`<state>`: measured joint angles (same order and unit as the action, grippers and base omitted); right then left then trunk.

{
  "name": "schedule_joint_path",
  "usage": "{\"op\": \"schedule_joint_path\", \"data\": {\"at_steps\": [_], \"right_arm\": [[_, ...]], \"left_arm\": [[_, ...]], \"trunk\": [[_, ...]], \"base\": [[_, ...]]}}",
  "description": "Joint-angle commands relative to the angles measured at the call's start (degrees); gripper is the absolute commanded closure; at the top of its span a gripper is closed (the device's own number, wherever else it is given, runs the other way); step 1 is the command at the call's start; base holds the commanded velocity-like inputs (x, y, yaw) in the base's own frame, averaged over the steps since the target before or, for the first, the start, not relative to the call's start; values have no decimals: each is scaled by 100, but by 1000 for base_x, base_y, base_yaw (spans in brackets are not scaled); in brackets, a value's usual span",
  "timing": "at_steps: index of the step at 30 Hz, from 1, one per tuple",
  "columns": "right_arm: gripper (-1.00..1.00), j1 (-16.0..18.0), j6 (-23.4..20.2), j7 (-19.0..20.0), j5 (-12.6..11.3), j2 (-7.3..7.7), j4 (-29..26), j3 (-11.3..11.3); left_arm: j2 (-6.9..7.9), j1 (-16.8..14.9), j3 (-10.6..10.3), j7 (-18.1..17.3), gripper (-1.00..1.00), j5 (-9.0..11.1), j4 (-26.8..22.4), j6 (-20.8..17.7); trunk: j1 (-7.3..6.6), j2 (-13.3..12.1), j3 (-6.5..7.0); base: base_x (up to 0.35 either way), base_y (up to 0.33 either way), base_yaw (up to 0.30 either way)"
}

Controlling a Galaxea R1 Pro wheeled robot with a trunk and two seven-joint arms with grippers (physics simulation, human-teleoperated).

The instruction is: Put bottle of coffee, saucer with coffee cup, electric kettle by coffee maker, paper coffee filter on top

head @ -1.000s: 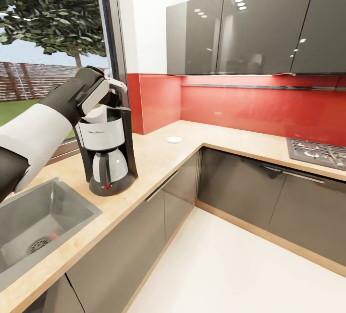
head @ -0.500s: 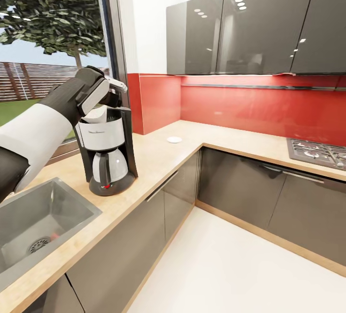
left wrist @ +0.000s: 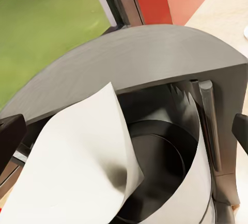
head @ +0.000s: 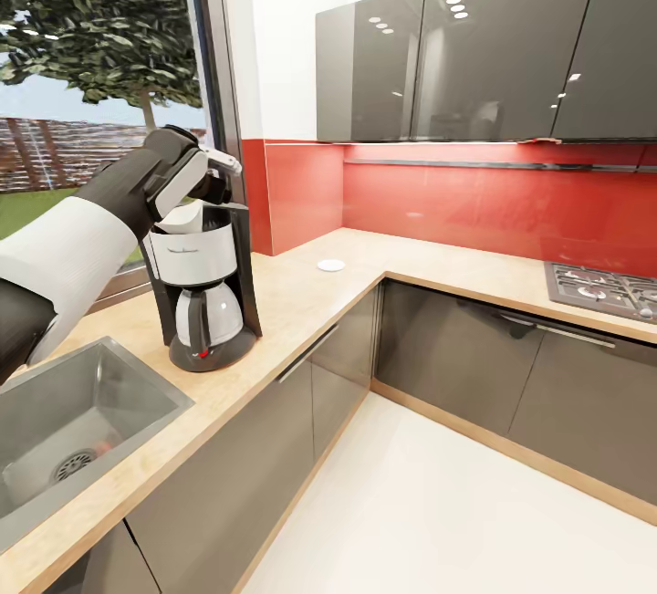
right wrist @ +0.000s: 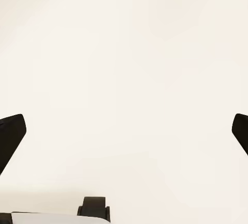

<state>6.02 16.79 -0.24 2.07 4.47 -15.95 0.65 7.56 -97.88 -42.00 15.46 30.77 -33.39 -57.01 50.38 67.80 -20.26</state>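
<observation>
Two dark fingertips are sitting wide apart at the side edges of the left wrist view, so the left hand (left wrist: 124,131) is spread open and not gripping anything. Between them the paper coffee filter (left wrist: 82,167) is curling over the open top of the coffee maker (left wrist: 155,74), white paper lying partly inside the dark round basket. In the head view, the left hand (head: 217,182) is hovering right over the top of the coffee maker (head: 203,288), at the left-middle of the frame, with the black and white arm reaching in from the left edge.

Right hand (right wrist: 124,131) is also hanging open, fingertips far apart at the side edges of the right wrist view, pointing at plain pale floor.

Moving outward, the coffee maker is standing upright on the tabletop (head: 301,293), just beside the sink (head: 82,421) at lower left. A small white saucer (head: 330,265) is lying further back near the corner, well apart from the coffee maker. A stove (head: 602,288) is showing at the right edge.
</observation>
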Motion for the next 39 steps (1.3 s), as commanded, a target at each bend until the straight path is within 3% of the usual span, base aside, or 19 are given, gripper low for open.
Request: {"op": "schedule_joint_path", "data": {"at_steps": [1,8,21,30,36,37,39], "right_arm": [[-100,5,17,-3,21,1,4,5],[-100,5,17,-3,21,1,4,5],[-100,5,17,-3,21,1,4,5],[-100,5,17,-3,21,1,4,5],[-100,5,23,-3,21,1,4,5],[-100,5,23,-3,20,4,4,5],[-100,5,22,-3,20,3,4,5]], "left_arm": [[9,-10,-45,45,-100,60,-10,-12],[9,-10,-45,45,-100,60,-10,-12],[9,-12,-39,45,-100,60,-24,-12],[-5,-11,10,40,-100,68,-101,-20],[-11,-10,519,37,-100,69,-373,-21],[-10,-11,762,36,-100,71,-623,-25],[-9,-11,858,34,-100,73,-744,-27]], "trunk": [[0,4,-7],[0,4,-7],[-285,-517,226],[-285,-517,226],[-285,-517,226],[-285,-517,226],[-285,-517,226]], "base": [[0,0,0],[0,0,0],[0,0,0],[0,0,0],[0,0,0],[0,0,0],[0,0,0]]}}
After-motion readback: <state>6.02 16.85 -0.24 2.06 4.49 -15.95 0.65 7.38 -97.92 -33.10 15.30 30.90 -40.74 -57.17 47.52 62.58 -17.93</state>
